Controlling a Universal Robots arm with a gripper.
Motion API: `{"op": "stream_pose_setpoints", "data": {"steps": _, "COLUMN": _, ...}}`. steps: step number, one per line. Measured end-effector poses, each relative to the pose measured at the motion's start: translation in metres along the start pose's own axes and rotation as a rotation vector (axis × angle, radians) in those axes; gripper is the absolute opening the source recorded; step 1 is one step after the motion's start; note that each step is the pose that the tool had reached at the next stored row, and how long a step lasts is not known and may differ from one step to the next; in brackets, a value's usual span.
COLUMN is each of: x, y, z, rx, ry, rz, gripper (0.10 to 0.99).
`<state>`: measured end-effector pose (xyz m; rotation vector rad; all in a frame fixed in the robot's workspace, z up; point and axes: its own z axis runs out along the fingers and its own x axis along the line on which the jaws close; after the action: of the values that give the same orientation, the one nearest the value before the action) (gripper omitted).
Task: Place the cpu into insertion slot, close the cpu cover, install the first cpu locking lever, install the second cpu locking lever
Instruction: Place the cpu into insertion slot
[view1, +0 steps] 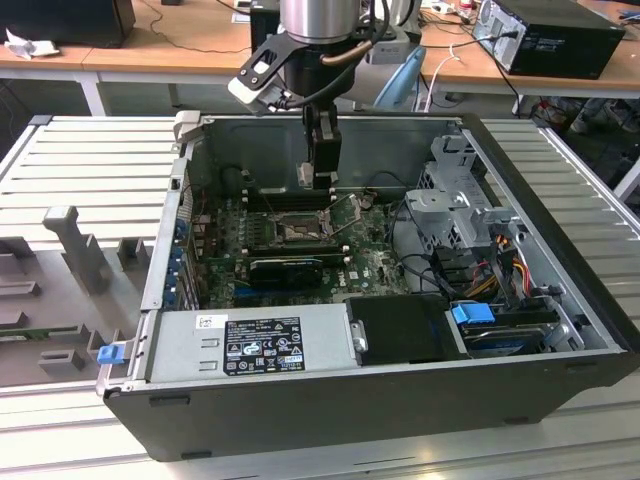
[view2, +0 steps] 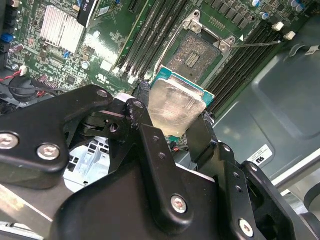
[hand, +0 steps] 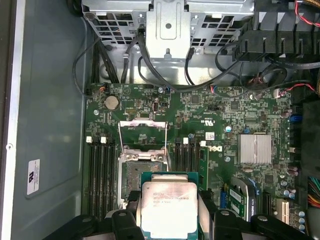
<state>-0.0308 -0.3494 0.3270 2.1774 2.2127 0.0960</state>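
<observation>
Reading from the exterior view's left: passes the ribbed tabletop (view1: 90, 150), reaches the open computer case (view1: 400, 400), then finds the insertion slot (view1: 297, 232) bare on the green board. Finds the end effector (view1: 322, 178) hanging just above and behind that socket. Grips the cpu (hand: 167, 207) by two opposite edges, with fingers (view2: 136, 112) closed against the sides and clear of the metal top. Holds it above the board in both wrist views, near the slot's rim and not yet seated, with the cpu cover (hand: 142, 131) swung up and open on the far side. Carries it flat, silver lid up and underside toward the board. Looks nearly square, so shows hardly any long axis, with edges roughly parallel to the socket rim. For a good placement, probably: hold level, centre over the pin field, match corner marks and notches, lower straight without sliding across the pins, and avoid the raised cover and the memory slots (hand: 100, 165) alongside.
</observation>
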Motion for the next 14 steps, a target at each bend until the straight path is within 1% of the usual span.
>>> {"op": "stream_pose_setpoints", "data": {"steps": 3, "x": 0.0, "y": -0.0001, "z": 0.0011, "rx": 0.001, "ry": -0.0002, "rz": 0.001, "gripper": 0.541}}
{"op": "stream_pose_setpoints", "data": {"steps": 14, "x": -0.0001, "y": -0.0006, "z": 0.0091, "rx": 0.006, "ry": -0.0003, "rz": 0.004, "gripper": 0.541}}
